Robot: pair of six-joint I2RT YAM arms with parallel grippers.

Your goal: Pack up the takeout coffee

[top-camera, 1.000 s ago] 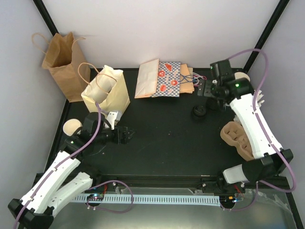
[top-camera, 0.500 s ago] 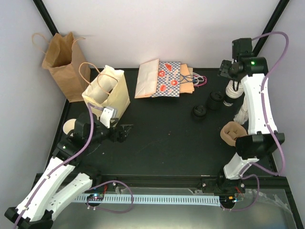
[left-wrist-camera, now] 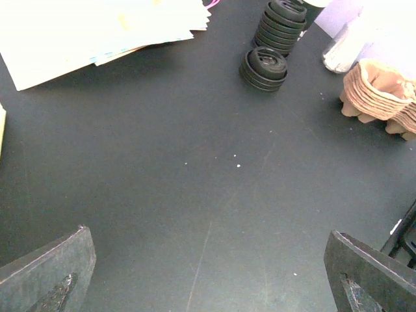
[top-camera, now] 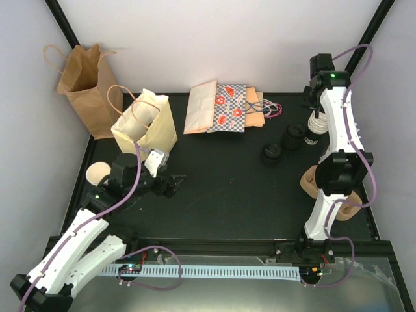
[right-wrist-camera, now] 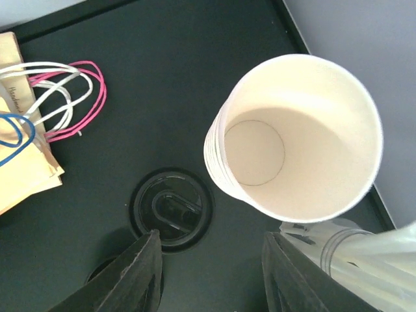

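A stack of white paper cups (right-wrist-camera: pixel 299 136), the takeout coffee cups, stands upright in the table's far right corner (top-camera: pixel 316 125). My right gripper (right-wrist-camera: pixel 211 240) hangs above it, pointing down (top-camera: pixel 315 107). Its jaws are apart with nothing between them, and the stack's rim lies just beyond the fingertips. My left gripper (top-camera: pixel 172 184) hovers high over the bare mat near the cream handled bag (top-camera: pixel 146 127). It is wide open and empty (left-wrist-camera: pixel 208 234). One pale cup (top-camera: pixel 97 173) sits by the left arm at the table's left edge.
Two stacks of black lids (top-camera: pixel 272 154) (left-wrist-camera: pixel 264 65) sit left of the cups, one under my right fingers (right-wrist-camera: pixel 171 208). Pulp carriers (top-camera: pixel 312 182) lie near right. Flat bags (top-camera: pixel 221 107) lie at the back. A brown bag (top-camera: pixel 84 84) stands far left. A clear plastic sleeve (right-wrist-camera: pixel 364 260) leans by the cups.
My right arm has swung back toward the far right corner, over the cup stack, and its jaws have narrowed. The left gripper shifted slightly and stays wide open.
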